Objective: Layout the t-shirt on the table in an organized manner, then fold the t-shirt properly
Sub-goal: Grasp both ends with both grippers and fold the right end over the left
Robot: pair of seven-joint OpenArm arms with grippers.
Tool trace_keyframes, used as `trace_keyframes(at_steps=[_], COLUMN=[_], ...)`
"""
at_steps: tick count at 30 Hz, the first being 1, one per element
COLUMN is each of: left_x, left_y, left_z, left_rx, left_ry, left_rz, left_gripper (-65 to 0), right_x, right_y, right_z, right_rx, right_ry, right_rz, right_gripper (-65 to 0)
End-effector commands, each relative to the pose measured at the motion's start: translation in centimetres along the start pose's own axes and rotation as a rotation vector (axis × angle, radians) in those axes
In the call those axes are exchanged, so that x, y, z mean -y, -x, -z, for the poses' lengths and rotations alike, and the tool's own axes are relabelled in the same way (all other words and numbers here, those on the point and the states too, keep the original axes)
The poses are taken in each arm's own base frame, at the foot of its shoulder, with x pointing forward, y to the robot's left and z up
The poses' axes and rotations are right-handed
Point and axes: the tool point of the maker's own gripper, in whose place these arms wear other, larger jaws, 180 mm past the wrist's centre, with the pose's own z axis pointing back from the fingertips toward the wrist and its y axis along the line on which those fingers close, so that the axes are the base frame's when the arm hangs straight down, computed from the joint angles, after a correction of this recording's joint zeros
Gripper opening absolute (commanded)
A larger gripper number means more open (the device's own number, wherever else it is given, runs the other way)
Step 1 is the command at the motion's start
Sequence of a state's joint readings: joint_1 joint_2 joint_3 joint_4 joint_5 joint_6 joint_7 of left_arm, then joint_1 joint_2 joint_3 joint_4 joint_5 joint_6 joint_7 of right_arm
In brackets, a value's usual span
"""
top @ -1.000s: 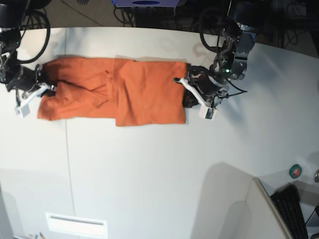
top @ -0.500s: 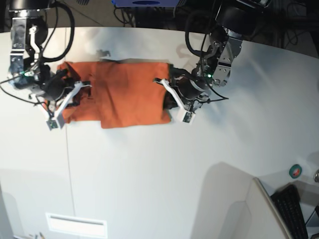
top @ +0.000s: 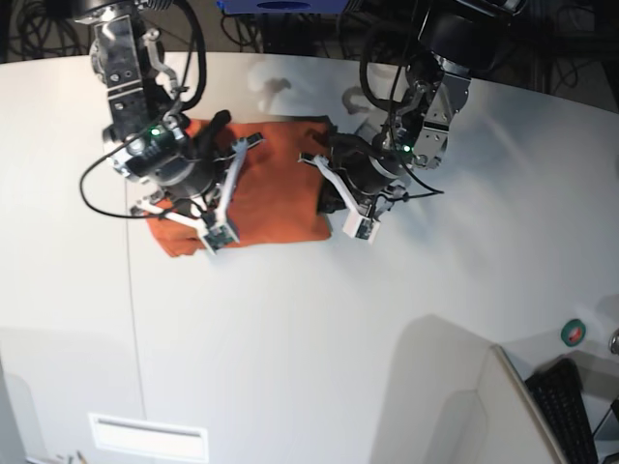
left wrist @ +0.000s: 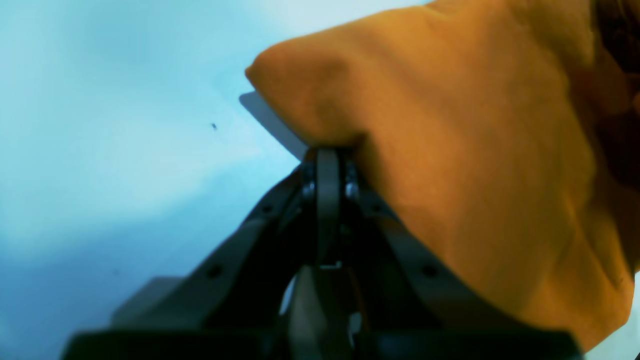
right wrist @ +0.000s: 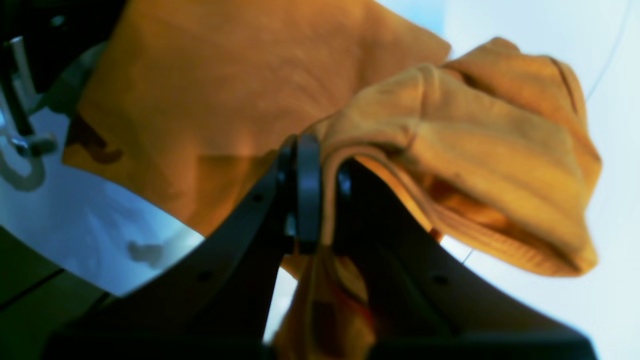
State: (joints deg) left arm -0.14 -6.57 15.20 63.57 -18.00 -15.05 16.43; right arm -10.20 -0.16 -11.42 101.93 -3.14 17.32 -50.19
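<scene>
While both stay clamped on the t-shirt (top: 276, 184), the right hand (top: 208, 188) has swung inward toward the left hand (top: 334, 188).

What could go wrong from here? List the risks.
The right hand pinches a bunched wad of the t-shirt, so the fold may land lumpy or crooked. The left hand grips only a thin edge, which might slip out. Both arms crowd over the cloth and could snag it.

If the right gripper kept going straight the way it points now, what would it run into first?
The right gripper is already shut on the t-shirt. Straight ahead, it would most likely push into more of that orange cloth, with the table beyond, though depth is hard to judge.
</scene>
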Motion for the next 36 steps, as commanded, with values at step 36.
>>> trace_keyframes(at_steps=[36], left_x=[-0.1], left_y=[-1.4], left_z=[0.0], left_rx=[0.037], left_ry=[0.003], left_rz=[0.009], left_gripper=[-65.0], right_x=[-5.4], right_y=[-4.6], right_z=[2.6], right_rx=[0.055], right_ry=[-0.096], right_rz=[-0.047], right_gripper=[-65.0])
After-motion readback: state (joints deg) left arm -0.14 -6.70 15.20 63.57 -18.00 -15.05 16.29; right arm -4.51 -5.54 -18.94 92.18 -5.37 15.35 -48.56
